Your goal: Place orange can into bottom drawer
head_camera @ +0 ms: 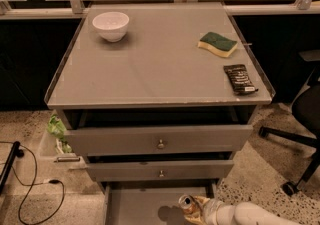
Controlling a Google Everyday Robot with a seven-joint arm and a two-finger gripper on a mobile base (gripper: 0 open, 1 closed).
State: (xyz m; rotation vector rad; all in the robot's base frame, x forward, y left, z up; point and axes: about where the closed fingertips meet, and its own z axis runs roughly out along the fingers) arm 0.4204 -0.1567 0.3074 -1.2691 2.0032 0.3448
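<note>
1. Gripper [195,207] sits low, below the bench's front edge and toward its right front corner, over the open bottom drawer [135,205]. The pale arm [255,215] comes in from the right.
2. Fingers [203,203]: closed around the side wall of the orange can [186,203], with no gap visible between pad and can. Only the can is held.
3. Can position: inside the drawer's outline, right of its centre, with the silver top tipped toward the left. A dark shadow lies on the drawer floor just to its left, so I judge the can is still off the floor or barely touching it. Contact cannot be confirmed.
4. Handling, by judgement:
   - The thin aluminium wall is light, smooth and somewhat slippery, and it dents under a hard squeeze.
   - Grip mid-body across the round wall, not on the rim or pull-tab.
   - Whether the can is full cannot be told. If full, it will swing the tilt more.
5. Next need, by judgement: bring the can upright, lower it to the flat floor, then release.
6. Further out: the two upper drawers [160,141] are slightly proud of the cabinet.
7. On the bench [150,69]:
   - a white bowl [110,25] near the far left corner
   - a green-yellow sponge [217,44] by the right edge
   - a dark packet [240,79] near the right front corner
</note>
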